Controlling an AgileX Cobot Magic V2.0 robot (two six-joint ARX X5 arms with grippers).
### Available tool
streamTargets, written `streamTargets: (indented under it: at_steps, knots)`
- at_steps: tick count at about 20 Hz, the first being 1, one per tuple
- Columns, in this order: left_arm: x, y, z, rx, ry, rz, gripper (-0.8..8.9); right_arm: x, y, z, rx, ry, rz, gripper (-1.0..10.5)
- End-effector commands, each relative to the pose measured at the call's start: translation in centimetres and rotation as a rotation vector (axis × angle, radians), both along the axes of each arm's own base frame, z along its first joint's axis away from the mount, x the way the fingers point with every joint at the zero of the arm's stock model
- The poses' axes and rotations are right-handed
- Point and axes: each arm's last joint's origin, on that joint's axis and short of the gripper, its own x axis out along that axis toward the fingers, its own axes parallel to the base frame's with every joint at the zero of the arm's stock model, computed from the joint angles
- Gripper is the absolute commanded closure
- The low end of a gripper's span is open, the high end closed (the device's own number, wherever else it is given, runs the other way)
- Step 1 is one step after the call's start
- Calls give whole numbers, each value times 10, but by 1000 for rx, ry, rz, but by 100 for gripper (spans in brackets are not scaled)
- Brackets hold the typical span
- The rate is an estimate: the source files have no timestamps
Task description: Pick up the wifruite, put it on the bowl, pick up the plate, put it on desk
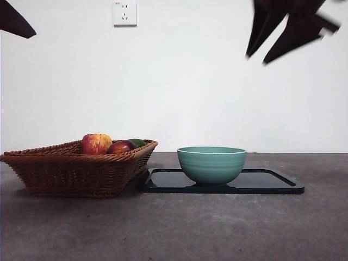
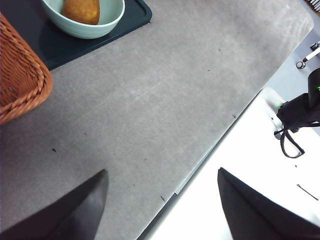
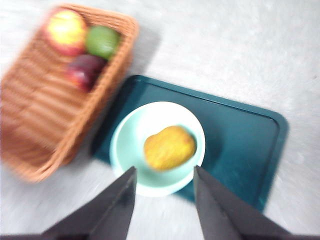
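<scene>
- Orange-brown and matte, the wifruite (image 3: 169,148) lies inside the bowl (image 3: 127,145); you see it from both wrist views, while the front view hides it behind the bowl's wall.
- Your teal bowl (image 1: 211,164) stands on the dark tray-like plate (image 1: 272,182), toward the end nearest the basket, and the plate lies flat on the desk (image 1: 174,228).
- Beside the plate you have the wicker basket (image 1: 70,171), which still holds the streaked apple (image 1: 96,143), a dark red fruit (image 1: 120,147) and a green fruit (image 3: 102,42).
- Your right end effector (image 3: 164,200) hangs high above the bowl, jaws spread and holding nothing; in the front view it is the dark shape at the upper right.
- Your left end effector (image 2: 162,200) waits off to the side over the desk's edge, jaws wide apart and empty.
</scene>
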Motion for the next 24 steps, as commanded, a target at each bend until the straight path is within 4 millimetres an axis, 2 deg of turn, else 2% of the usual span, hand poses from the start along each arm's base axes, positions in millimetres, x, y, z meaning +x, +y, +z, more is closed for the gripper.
streamTargets:
  at_steps: [1, 5, 7, 10, 13, 19, 24]
  knots:
    - [0, -2, 2, -10, -14, -18, 470, -23, -7, 17, -16, -24, 32, 765]
    - [1, -2, 2, -10, -14, -18, 470, -65, -16, 34, -12, -52, 71, 765]
    - [1, -2, 2, -10, -15, -18, 470, -83, -17, 36, -5, -68, 105, 766]
    - [1, -2, 2, -10, -14, -18, 470, -105, -17, 28, 2, -79, 161, 766]
    - [1, -2, 2, -10, -14, -18, 470, -123, -19, 7, 0, -60, 210, 766]
    - [1, -2, 2, -10, -14, -18, 470, -146, -24, -31, 32, 6, 314, 766]
    - [1, -2, 2, -10, -14, -18, 470, -148, -26, -32, 36, 2, 312, 766]
